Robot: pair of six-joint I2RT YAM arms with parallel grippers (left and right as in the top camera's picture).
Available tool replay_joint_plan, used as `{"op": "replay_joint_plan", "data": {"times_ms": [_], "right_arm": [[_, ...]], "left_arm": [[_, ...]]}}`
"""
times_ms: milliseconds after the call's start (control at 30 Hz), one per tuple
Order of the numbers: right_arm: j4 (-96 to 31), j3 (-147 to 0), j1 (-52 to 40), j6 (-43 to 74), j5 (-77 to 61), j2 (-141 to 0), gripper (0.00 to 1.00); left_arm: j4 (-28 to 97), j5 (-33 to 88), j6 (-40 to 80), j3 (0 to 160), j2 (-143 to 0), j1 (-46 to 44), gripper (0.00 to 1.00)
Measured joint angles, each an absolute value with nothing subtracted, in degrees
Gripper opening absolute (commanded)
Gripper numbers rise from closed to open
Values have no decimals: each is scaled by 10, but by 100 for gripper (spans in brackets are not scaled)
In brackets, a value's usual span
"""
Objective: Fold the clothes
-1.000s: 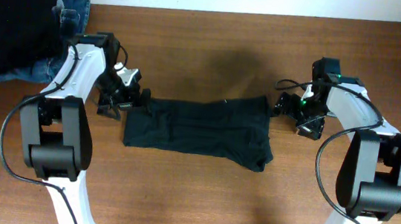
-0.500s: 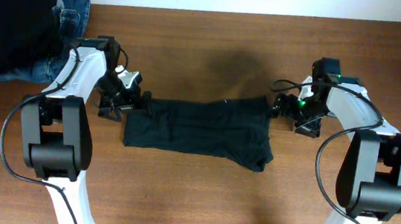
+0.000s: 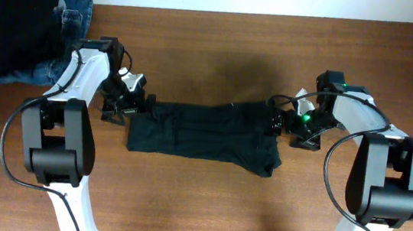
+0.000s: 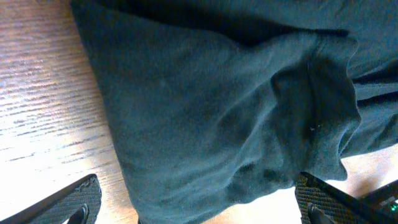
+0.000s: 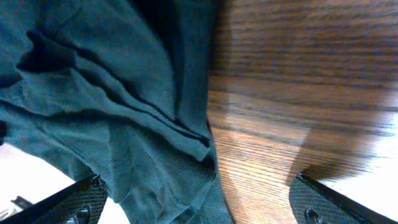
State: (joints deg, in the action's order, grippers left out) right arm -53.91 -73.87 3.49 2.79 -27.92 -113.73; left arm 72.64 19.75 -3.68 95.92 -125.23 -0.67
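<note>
Clothes (image 3: 204,134) are found as a flattened band at tabletop (image 3: 197,207) centre. Left end effector (image 3: 132,104) at nine o'clock and right end effector (image 3: 281,123) at three are spread wide, empty. All layers should be pinched together at each end.

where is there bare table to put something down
Bare brown wooden table: the strip on the robot's side of the dark green T-shirt, and the strip beyond it. Crowded: the far-left corner with the black cloth and blue jeans pile, and both shirt ends.
</note>
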Motion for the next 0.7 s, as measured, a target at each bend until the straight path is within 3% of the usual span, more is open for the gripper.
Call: {"op": "replay_joint_plan", "data": {"times_ms": [167, 700], "right_arm": [[-537, -737, 35, 28, -282, -1137, 91], [-526, -740, -49, 59, -263, -1143, 91]], "left_arm": [[719, 197, -37, 959, -1252, -7, 99], [710, 197, -35, 959, -1252, -7, 99]]}}
